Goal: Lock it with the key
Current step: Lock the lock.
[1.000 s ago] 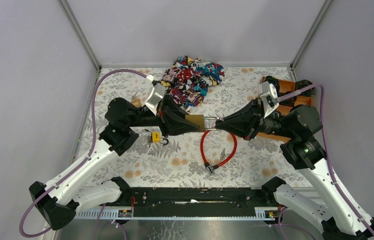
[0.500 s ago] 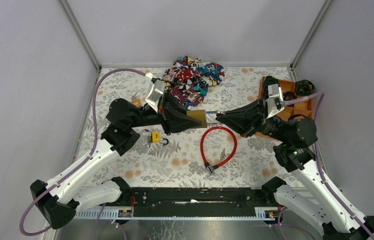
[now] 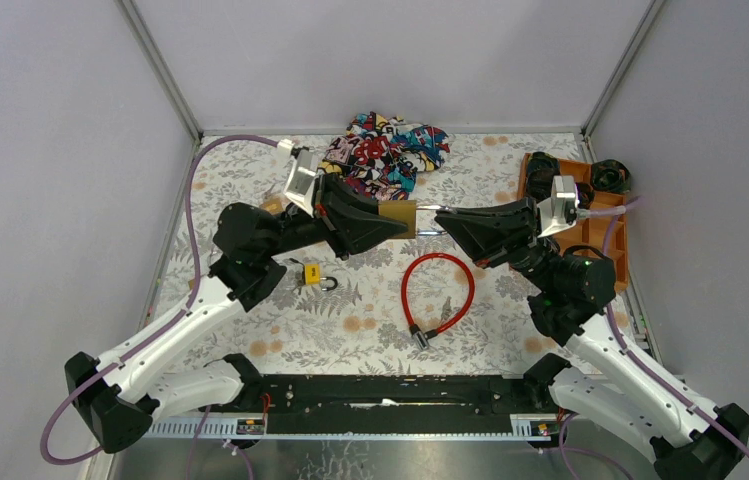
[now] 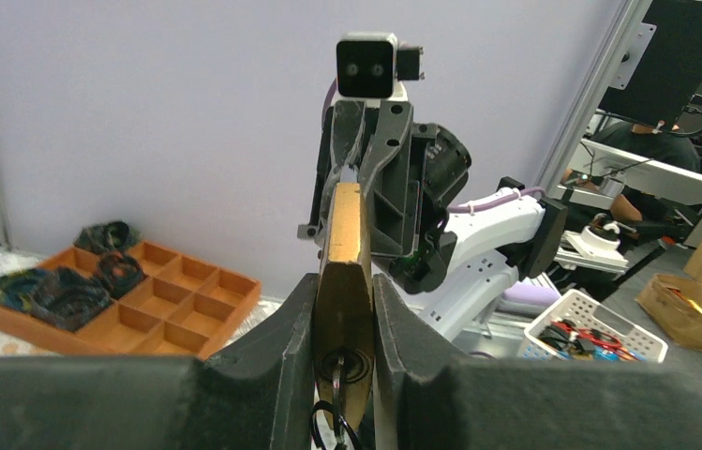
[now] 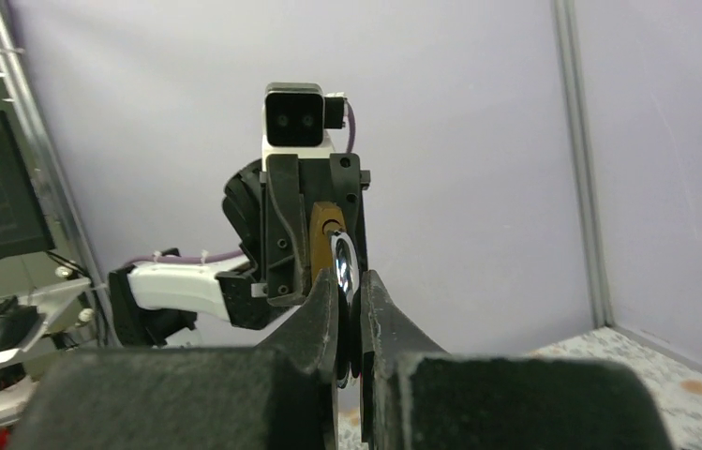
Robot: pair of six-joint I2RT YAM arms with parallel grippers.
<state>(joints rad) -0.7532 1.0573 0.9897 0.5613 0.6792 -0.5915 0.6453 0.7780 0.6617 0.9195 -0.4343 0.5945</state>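
Note:
My left gripper (image 3: 397,218) is shut on a brass padlock (image 3: 403,215), held in the air above the middle of the table. In the left wrist view the padlock (image 4: 344,272) stands edge-on between the fingers, with a key (image 4: 339,380) sitting in its keyhole and a dark ring hanging below. My right gripper (image 3: 444,217) faces it from the right and is shut on the padlock's silver shackle (image 3: 430,209). In the right wrist view the shackle (image 5: 343,255) shows pinched between the pads, with the brass body behind it.
A small yellow padlock (image 3: 314,273) lies on the floral tablecloth under my left arm. A red cable lock (image 3: 437,295) lies below the grippers. A patterned cloth (image 3: 385,150) is bunched at the back. An orange compartment tray (image 3: 610,228) stands at the right edge.
Both grippers have lifted and moved toward the back of the table with the padlock between them. The right arm has drawn in and its wrist has swung round.

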